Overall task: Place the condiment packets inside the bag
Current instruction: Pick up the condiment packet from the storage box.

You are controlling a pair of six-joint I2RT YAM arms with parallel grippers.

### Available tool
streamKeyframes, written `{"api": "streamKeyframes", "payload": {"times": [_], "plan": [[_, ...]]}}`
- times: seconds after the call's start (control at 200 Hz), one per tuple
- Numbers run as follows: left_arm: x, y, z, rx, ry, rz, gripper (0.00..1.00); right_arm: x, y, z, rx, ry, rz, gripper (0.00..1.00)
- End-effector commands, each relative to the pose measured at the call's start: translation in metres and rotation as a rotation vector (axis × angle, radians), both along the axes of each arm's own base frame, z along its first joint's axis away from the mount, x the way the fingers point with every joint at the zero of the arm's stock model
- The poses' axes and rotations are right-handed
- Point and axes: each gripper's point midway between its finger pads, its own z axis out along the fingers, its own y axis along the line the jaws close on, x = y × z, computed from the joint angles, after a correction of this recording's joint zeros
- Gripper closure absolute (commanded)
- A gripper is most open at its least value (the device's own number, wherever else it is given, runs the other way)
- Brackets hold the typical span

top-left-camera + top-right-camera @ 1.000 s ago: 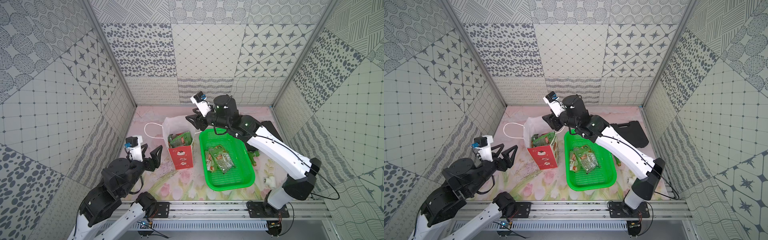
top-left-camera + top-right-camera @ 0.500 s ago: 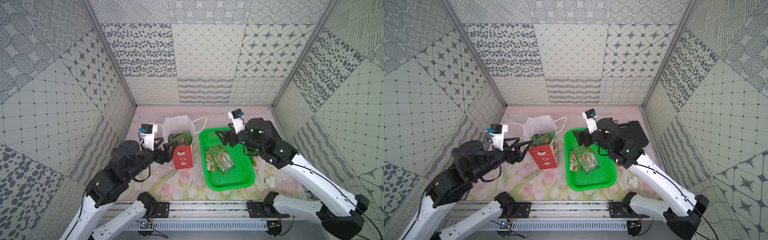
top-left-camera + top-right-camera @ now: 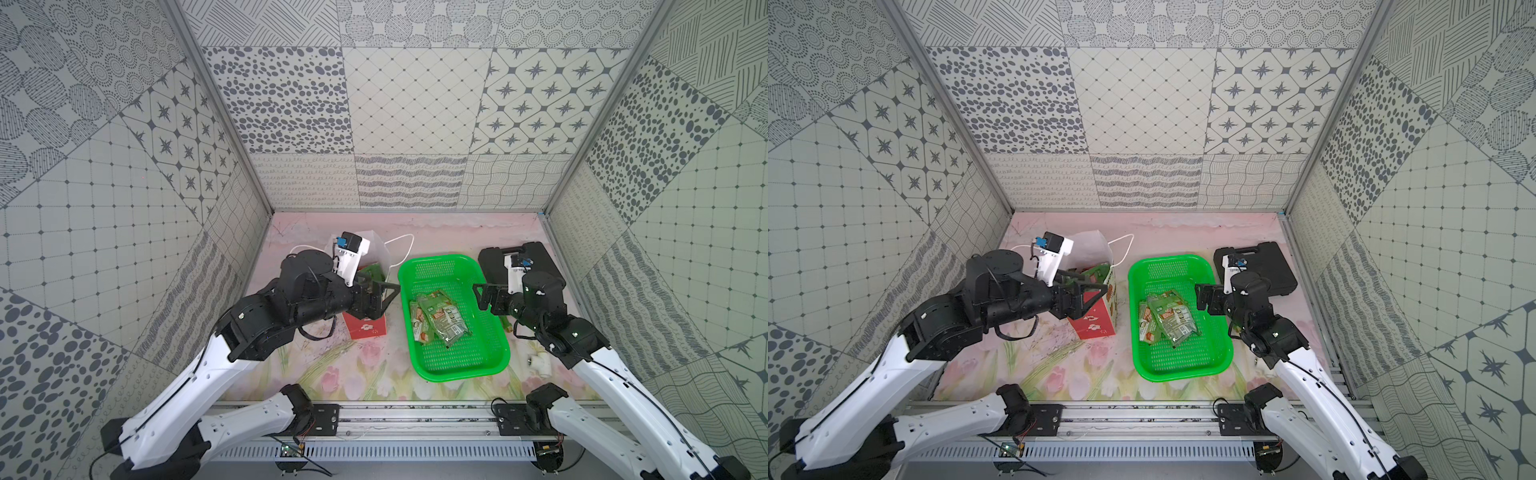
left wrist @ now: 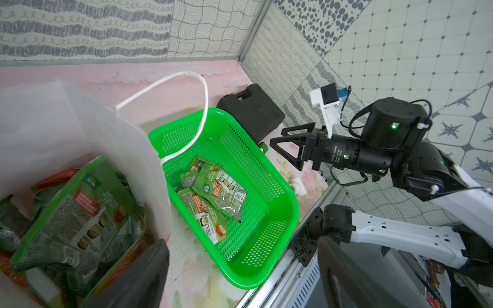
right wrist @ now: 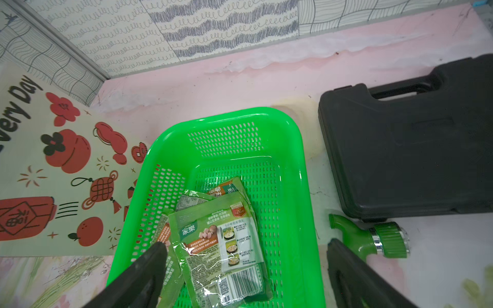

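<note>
My left fingers (image 3: pixel 376 297) stood apart and empty over the mouth of the bag (image 3: pixel 368 328), which held at least two condiment packets (image 4: pixel 72 208). In the one green basket (image 3: pixel 436 262) I counted at least three more packets (image 3: pixel 440 320), their long axis running roughly back to front. They lay left of and below my right fingers (image 3: pixel 484 296), which were also apart and on the nearer arm.

The condiment packets (image 5: pixel 221 240) just ahead of the right claw (image 5: pixel 245 246) are shiny, crinkly plastic. The basket (image 5: pixel 293 173) holding them is smooth, glossy green plastic full of little holes. Past the basket from the claw, the bag (image 5: pixel 53 165) is matt paper. The black case (image 5: pixel 400 146) near the claw is dull plastic.
</note>
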Motion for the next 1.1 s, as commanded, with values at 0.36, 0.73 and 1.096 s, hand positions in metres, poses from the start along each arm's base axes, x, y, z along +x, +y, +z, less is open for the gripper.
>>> {"api": "streamKeyframes", "payload": {"times": [0.36, 0.73, 1.096], "plan": [[-0.012, -0.111, -0.056, 0.197, 0.222, -0.133, 0.01, -0.003, -0.056, -0.055, 0.033, 0.078, -0.296, 0.03], [-0.001, -0.145, -0.153, 0.352, 0.474, -0.042, 0.01, -0.004, -0.064, -0.041, 0.096, 0.024, -0.361, 0.03], [0.037, -0.134, -0.256, 0.427, 0.696, 0.282, 0.02, -0.01, -0.066, -0.05, 0.112, -0.018, -0.353, 0.03]]}}
